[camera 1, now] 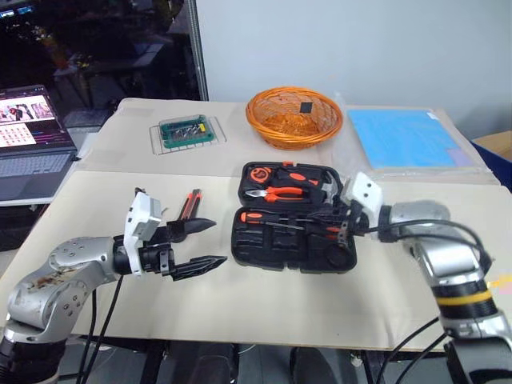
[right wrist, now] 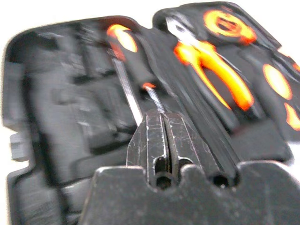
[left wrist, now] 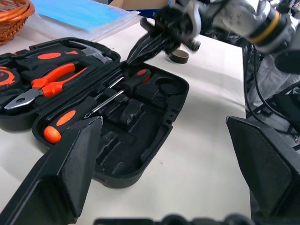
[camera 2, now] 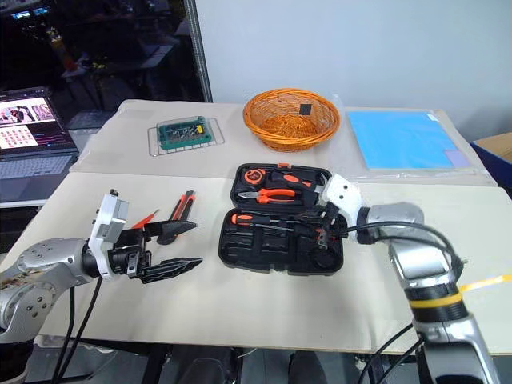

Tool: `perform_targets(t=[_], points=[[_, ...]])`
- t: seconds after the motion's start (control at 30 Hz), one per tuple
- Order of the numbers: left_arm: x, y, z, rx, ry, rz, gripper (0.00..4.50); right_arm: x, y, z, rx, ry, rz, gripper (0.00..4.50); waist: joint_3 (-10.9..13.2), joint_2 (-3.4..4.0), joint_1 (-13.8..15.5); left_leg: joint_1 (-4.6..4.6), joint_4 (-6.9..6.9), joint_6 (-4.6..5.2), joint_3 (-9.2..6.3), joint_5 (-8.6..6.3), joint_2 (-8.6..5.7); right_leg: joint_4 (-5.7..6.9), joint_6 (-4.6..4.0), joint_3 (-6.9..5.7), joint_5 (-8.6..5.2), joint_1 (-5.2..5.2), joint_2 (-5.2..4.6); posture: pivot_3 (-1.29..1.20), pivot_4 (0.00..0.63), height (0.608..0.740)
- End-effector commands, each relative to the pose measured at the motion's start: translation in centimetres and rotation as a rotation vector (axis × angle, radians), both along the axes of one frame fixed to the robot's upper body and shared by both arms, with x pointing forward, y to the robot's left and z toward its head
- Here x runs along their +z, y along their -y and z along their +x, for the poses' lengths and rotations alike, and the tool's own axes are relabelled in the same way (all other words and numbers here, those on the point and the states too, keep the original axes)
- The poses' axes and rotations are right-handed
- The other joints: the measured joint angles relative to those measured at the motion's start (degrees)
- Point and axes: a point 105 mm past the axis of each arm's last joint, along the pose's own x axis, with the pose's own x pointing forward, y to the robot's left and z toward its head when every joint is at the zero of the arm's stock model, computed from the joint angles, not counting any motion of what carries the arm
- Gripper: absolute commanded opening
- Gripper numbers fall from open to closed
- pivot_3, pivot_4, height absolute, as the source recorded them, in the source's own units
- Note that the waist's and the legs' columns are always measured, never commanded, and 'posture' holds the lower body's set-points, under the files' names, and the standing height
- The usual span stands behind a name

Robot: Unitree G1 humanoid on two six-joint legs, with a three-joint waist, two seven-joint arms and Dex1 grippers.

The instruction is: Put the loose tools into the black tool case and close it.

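Black case (camera 1: 294,228) lay open mid-table; right gripper (left wrist: 140,47), pinched shut and empty, hung over it. Left gripper (camera 1: 200,244) gaped wide, knife (camera 1: 190,206) at its twelve o'clock; best grasped mid-handle.

At the far side of the pale beige tabletop (camera 1: 240,304) stands a round orange wicker basket (camera 1: 294,117) with a small dark square object lying inside it, and beside it lies a flat light-blue sheet in a clear plastic sleeve (camera 1: 408,138). On the basket's other side a small green tray of little parts (camera 1: 187,132) sits on a wire rack. An open grey laptop with a lit screen (camera 1: 29,144) rests on a separate surface just off the tabletop's edge.
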Motion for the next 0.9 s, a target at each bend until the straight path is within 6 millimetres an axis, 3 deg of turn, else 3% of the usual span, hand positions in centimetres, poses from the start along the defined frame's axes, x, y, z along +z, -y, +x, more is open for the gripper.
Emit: perform_targets(t=[0.03,0.1,0.23,0.37,0.47,0.6,0.7,0.73,0.77,0.9], points=[[0.5,0.0,-0.1,-0.003,0.037,-0.005,4.50,-0.6,-0.3,0.0,-0.161,0.106,-0.002,0.01,0.00,0.00,0.01,0.00,0.00,-0.01,-0.02,0.00,0.04,0.00,-0.02,0.00,0.00,-0.01,0.05,0.00,0.150,0.740],[0.5,-0.1,-0.1,0.000,0.037,-0.003,4.50,-2.7,-0.6,-0.6,-0.169,0.069,-0.060,0.01,0.00,0.00,0.02,0.00,-0.02,-0.06,-0.01,0.04,0.02,0.00,-0.03,0.03,0.01,-0.03,0.06,0.00,0.150,0.740],[0.3,0.0,-0.1,-0.003,0.038,0.009,4.50,-6.9,-1.4,-2.6,-0.024,-0.021,-0.257,0.01,-0.08,-0.11,0.19,0.09,0.02,-0.07,-0.03,0.04,0.05,-0.07,-0.01,-0.01,0.00,-0.01,0.09,0.00,0.150,0.740],[0.1,0.1,0.2,0.009,0.044,0.017,4.50,-7.0,0.0,-2.5,0.018,0.013,-0.374,0.01,-0.18,-0.28,0.50,0.29,-0.01,-0.13,-0.03,-0.01,0.09,-0.13,0.06,-0.05,-0.12,0.18,0.09,0.00,0.150,0.740],[0.0,0.1,0.9,0.062,0.056,0.011,4.50,-5.1,0.9,-2.0,0.003,0.089,-0.335,0.01,-0.19,-0.30,0.82,0.51,-0.03,-0.34,-0.05,-0.14,0.11,-0.17,0.05,-0.10,-0.20,0.46,0.10,0.00,0.150,0.740],[-0.3,-0.7,3.8,0.304,0.120,0.022,4.50,1.7,0.8,-2.3,-0.027,0.212,0.074,0.01,-0.15,-0.31,1.38,0.61,-0.03,-0.35,-0.18,-0.16,0.12,-0.31,0.20,-0.17,-0.40,0.76,0.09,0.00,0.150,0.740],[-0.5,-1.3,5.5,0.452,0.113,0.026,4.50,4.3,0.9,-3.9,0.063,0.189,0.218,0.01,-0.07,-0.28,1.37,0.51,-0.02,-0.33,-0.16,-0.14,0.10,-0.26,0.28,-0.08,-0.26,0.83,0.10,0.00,0.150,0.740],[-0.8,-2.0,6.3,0.525,0.100,0.052,4.50,5.1,0.9,-4.5,0.089,0.181,0.250,0.58,-0.07,-0.31,1.35,0.52,-0.02,-0.32,-0.17,-0.13,0.10,-0.26,0.23,-0.09,-0.22,0.85,0.10,0.00,0.150,0.740],[-1.1,-2.7,7.0,0.591,0.088,0.074,4.50,5.8,0.6,-5.0,0.116,0.182,0.272,0.72,-0.06,-0.32,1.34,0.53,0.00,-0.32,-0.18,-0.14,0.13,-0.26,0.22,-0.09,-0.21,0.85,0.14,0.00,0.150,0.740],[-1.8,-6.3,8.8,0.735,-0.015,0.112,4.50,7.1,-1.4,-8.0,0.271,0.138,0.285,2.06,-0.05,-0.32,1.01,0.55,-0.06,-0.33,-0.22,-0.14,0.22,-0.21,0.30,-0.10,-0.33,0.80,0.27,0.00,0.150,0.740]])
